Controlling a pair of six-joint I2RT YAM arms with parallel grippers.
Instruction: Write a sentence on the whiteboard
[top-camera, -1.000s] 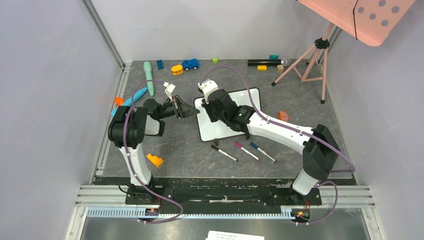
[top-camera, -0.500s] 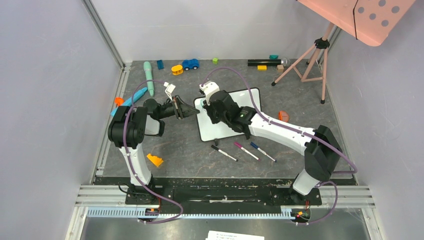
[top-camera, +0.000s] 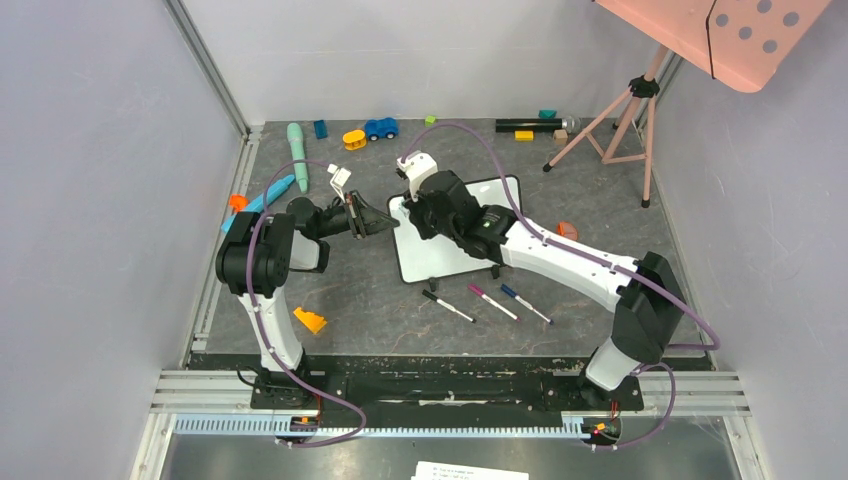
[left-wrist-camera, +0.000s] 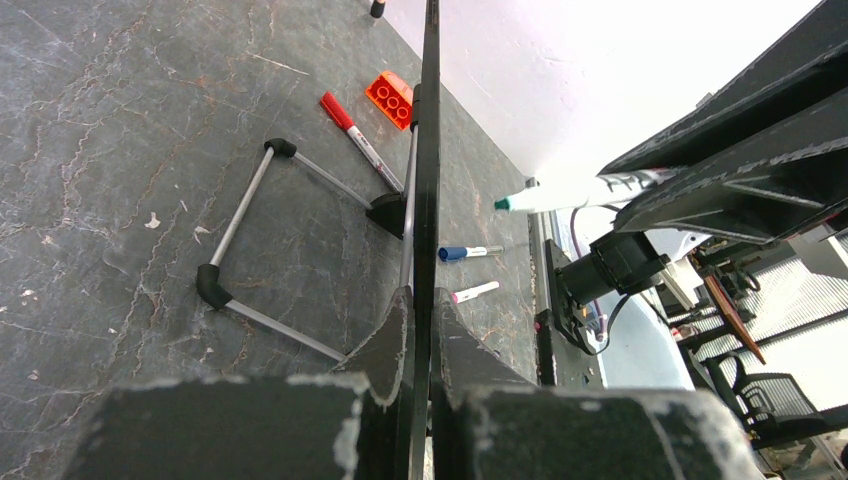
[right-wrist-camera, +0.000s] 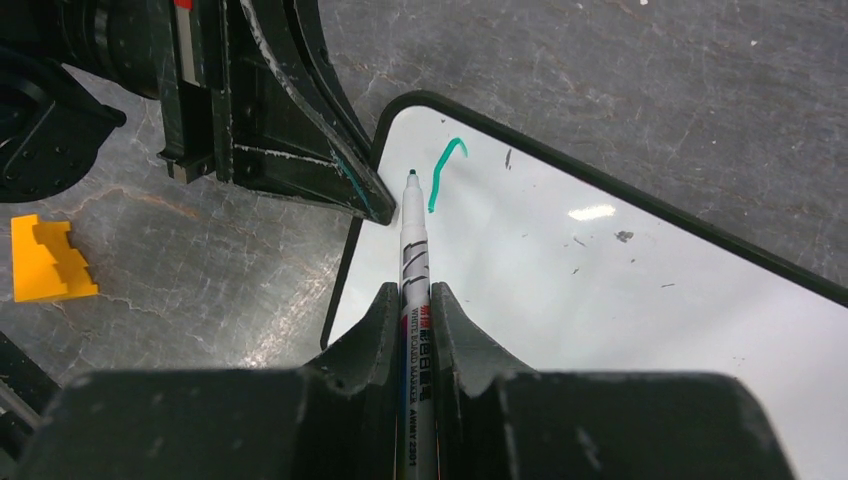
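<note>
The whiteboard (top-camera: 432, 258) lies near the middle of the grey tabletop (top-camera: 360, 300), turned a little askew so that its long edges slant toward the far right corner. It is a small white rectangle with a thin black frame and rounded corners. It is raised on little black feet, and a thin wire stand shows beneath it in the left wrist view. Its surface is nearly bare, with a few faint dark specks, one spot of glare, and a single curved teal stroke (right-wrist-camera: 441, 172) close to its far left corner. The left hand (top-camera: 384, 221) is pressed together on the frame of the board's left edge, pinching it between its fingers. The right hand (right-wrist-camera: 415, 300) reaches over the board and pinches a white marker (right-wrist-camera: 412, 235), whose dark tip points at the white surface just beside the stroke; whether the tip touches the board cannot be told. A row of loose markers (top-camera: 493, 301) lies on the tabletop just beside the board's near edge.
</note>
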